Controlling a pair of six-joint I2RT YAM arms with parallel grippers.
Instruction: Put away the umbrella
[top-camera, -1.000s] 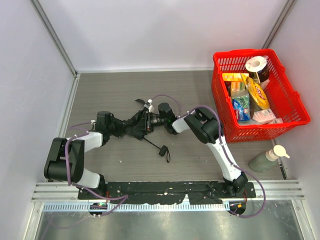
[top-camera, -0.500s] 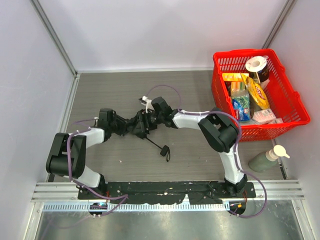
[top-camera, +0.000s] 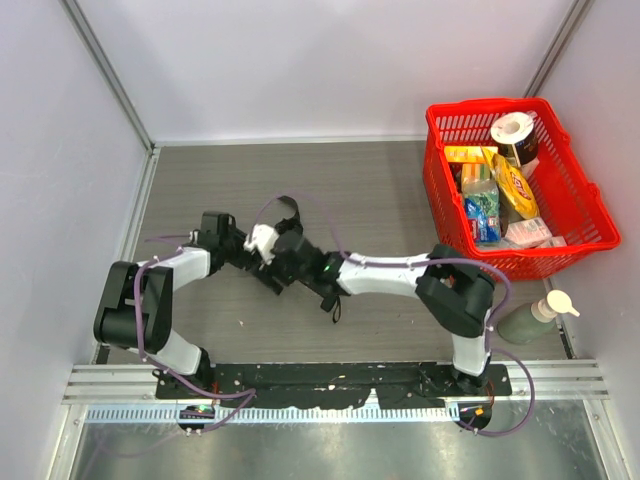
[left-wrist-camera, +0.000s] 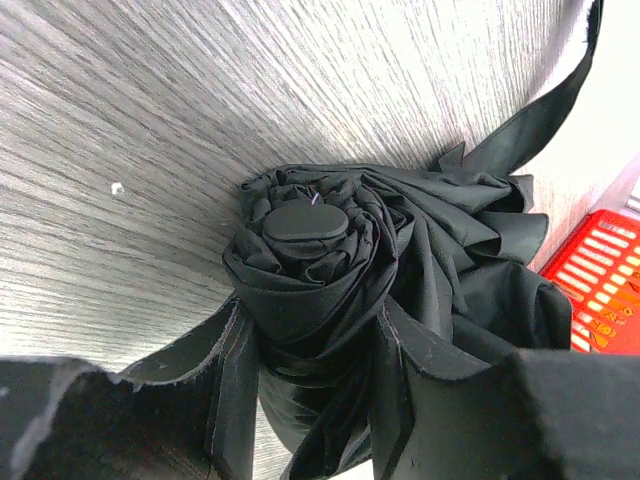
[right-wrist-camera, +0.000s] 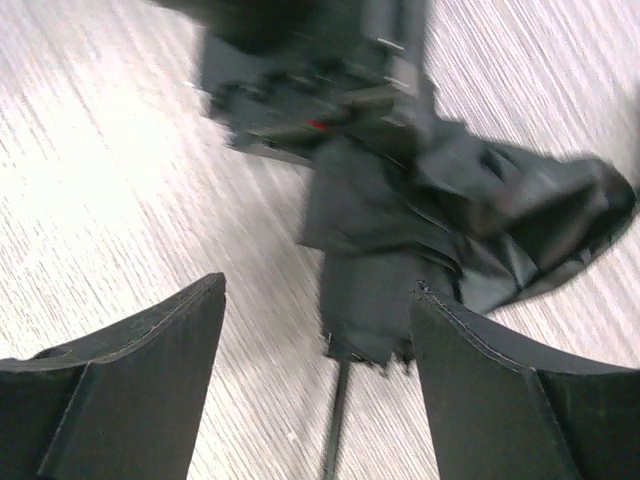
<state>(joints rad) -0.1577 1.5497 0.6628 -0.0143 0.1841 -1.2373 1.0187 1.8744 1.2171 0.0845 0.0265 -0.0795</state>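
Umbrella (left-wrist-camera: 330, 270) on bench (top-camera: 380, 190) is flanked by L gripper (left-wrist-camera: 310, 345), clamped or not can't be told; R gripper (right-wrist-camera: 318, 292) is held spread just beside it.

— Where's the left arm?
— Folded low, forearm aimed right. The left pincer (left-wrist-camera: 312, 345) has its jaws partway apart.
— And the right?
— Stretched far leftward, with the right pincer (right-wrist-camera: 318, 300) spread wide, close beside the other.
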